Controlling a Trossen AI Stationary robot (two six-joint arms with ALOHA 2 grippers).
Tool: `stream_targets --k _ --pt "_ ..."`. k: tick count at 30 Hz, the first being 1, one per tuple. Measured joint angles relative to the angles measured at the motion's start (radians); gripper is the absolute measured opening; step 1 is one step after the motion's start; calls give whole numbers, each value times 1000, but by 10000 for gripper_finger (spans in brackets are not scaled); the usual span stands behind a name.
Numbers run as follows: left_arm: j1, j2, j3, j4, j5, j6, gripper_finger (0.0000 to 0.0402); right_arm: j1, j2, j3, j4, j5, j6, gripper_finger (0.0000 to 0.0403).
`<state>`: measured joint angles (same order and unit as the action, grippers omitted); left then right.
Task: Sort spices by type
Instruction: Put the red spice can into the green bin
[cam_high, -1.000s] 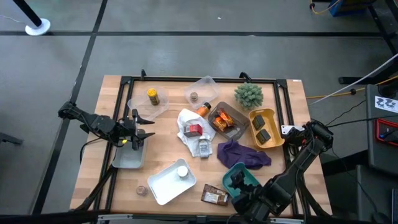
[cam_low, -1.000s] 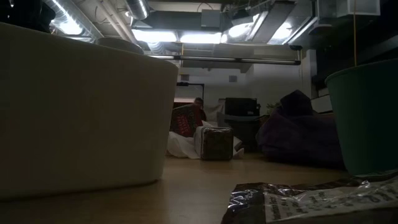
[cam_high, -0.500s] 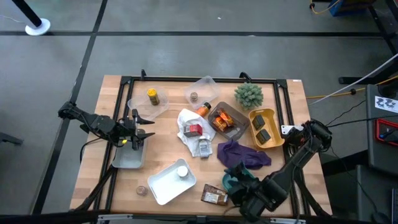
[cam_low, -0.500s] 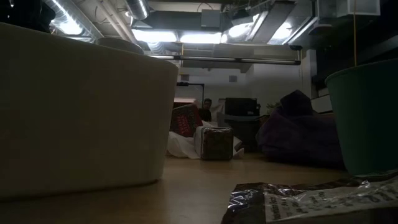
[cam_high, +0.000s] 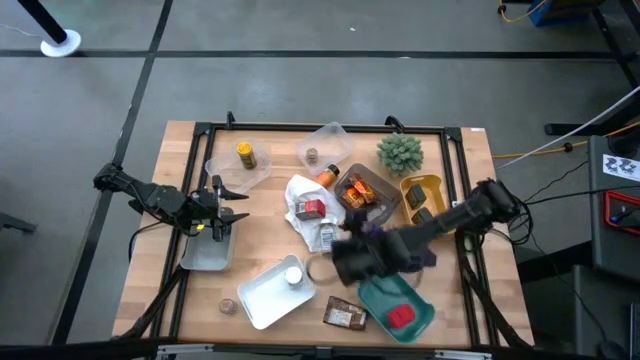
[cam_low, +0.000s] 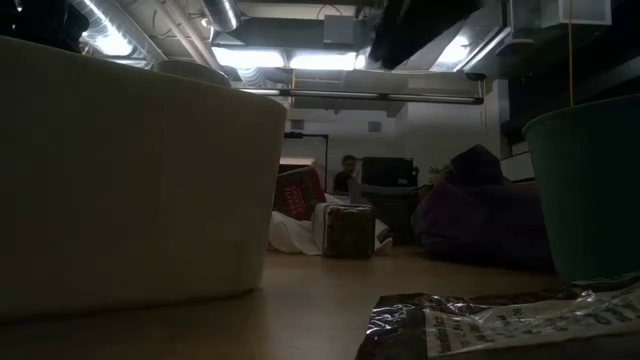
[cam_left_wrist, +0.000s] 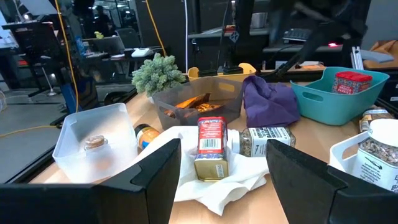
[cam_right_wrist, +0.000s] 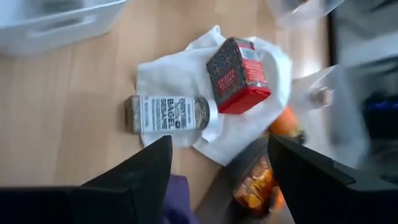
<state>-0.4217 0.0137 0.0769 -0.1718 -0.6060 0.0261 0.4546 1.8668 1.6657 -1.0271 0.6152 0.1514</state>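
The sorting is partly done. A red box (cam_high: 399, 316) lies in the teal tray (cam_high: 420, 322), a white-capped jar (cam_high: 293, 276) in the white tray (cam_high: 262, 296), a yellow jar (cam_high: 245, 154) in a clear tray, orange packets (cam_high: 357, 195) in the grey bin (cam_high: 382, 184).

On the white cloth (cam_high: 298, 192) remain a red tin (cam_high: 311, 208) and a bagel-seasoning jar (cam_right_wrist: 166, 114). A brown packet (cam_high: 344, 316) lies loose on the tabletop.

The right gripper (cam_high: 345, 260) hovers over the cloth, released and empty. The left gripper (cam_high: 232, 213) waits released over the grey tray (cam_high: 205, 255). The purple cloth (cam_left_wrist: 267, 102) lies right of the middle, and the green plant (cam_high: 400, 153) stands near the far edge.
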Motion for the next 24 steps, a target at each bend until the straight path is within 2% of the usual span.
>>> stream_targets --k 6,13,19,21,24 --pt "0 0 0 0 0 0 224 -143 0 0 82 -188 0 264" --pt "0 0 0 0 0 0 224 -280 0 -28 101 -237 3 264" --pt "0 0 0 0 0 0 224 -372 0 -30 177 -366 -60 264" --pt "0 0 0 0 0 0 224 -389 -17 -58 228 -394 -99 264" --pt "0 0 0 0 0 0 224 -416 -77 -174 343 -434 -104 264"
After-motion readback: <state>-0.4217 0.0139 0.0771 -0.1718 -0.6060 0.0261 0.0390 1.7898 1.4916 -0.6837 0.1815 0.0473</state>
